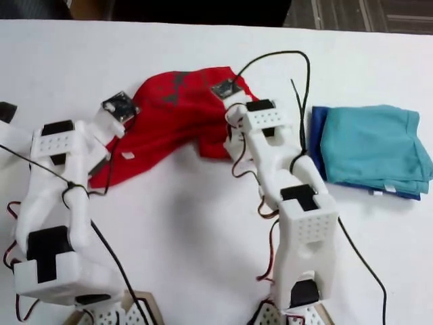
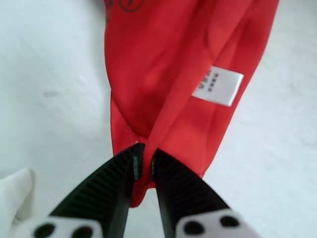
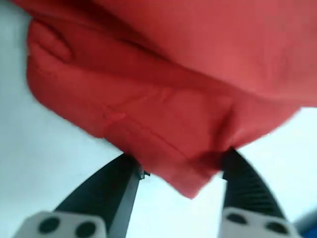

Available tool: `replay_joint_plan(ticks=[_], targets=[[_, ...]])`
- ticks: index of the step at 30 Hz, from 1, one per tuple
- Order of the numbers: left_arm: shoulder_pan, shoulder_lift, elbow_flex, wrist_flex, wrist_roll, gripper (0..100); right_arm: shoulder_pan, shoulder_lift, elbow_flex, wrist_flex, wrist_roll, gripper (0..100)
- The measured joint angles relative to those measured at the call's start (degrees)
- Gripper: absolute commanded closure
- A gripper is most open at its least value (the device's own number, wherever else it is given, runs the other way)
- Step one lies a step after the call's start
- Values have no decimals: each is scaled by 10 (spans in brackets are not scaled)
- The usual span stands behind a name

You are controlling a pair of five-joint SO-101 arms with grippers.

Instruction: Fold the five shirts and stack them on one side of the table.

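Our left end effector (image 2: 143,154) pinches the red shirt (image 1: 172,112) by its hem. The right end effector (image 3: 181,161) gapes around a bunched corner, likely to spread it flat on the desk (image 1: 196,223), near the folded stack (image 1: 372,145).

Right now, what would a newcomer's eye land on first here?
The crumpled red shirt near the middle of the table, between both arms. The left pincer is shut on one edge, while the right pincer stands open around another. At the high view's right lies a folded teal shirt on a blue shirt.
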Motion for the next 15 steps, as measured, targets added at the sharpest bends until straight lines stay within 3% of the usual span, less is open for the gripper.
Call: replay_joint_plan(ticks=[1,8,15], targets=[[0,0,0,0,0,974,6,0,-4,-1,0,992],[0,0,0,0,0,974,15,-38,4,21,0,978],[1,0,-25,24,0,974,22,-205,4,68,35,978]])
